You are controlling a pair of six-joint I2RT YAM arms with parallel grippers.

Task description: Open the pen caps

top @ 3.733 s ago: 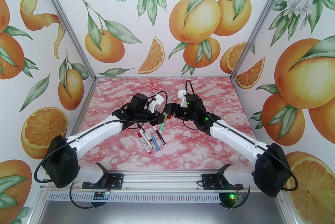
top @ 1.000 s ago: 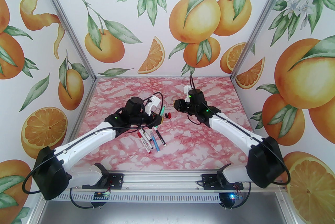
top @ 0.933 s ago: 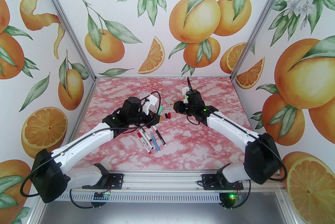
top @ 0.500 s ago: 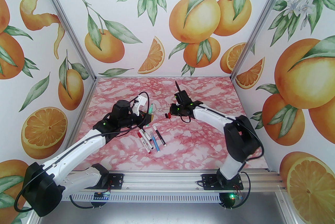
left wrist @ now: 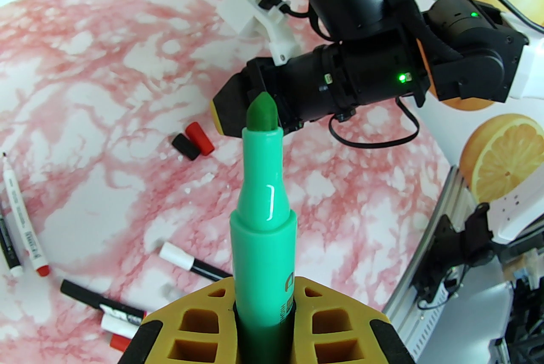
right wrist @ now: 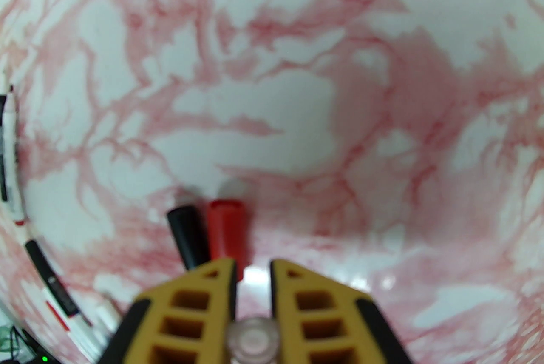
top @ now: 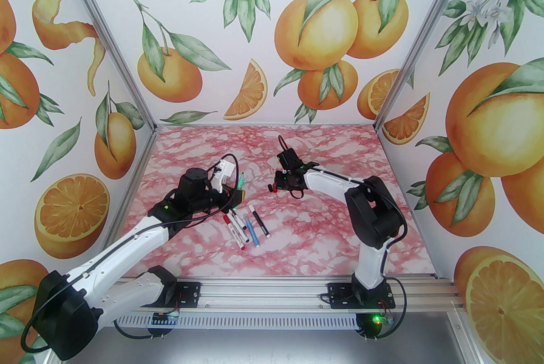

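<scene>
Green plastic pen, stiff, light and probably slick, stood clamped by its barrel in the left gripper; the right gripper pinched a pale cap.

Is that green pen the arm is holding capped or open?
Open. The green pen in the left gripper has no cap on it; its bare felt tip sticks out.

Pink marble tabletop w/ orange-print walls (alu rail in front).
</scene>
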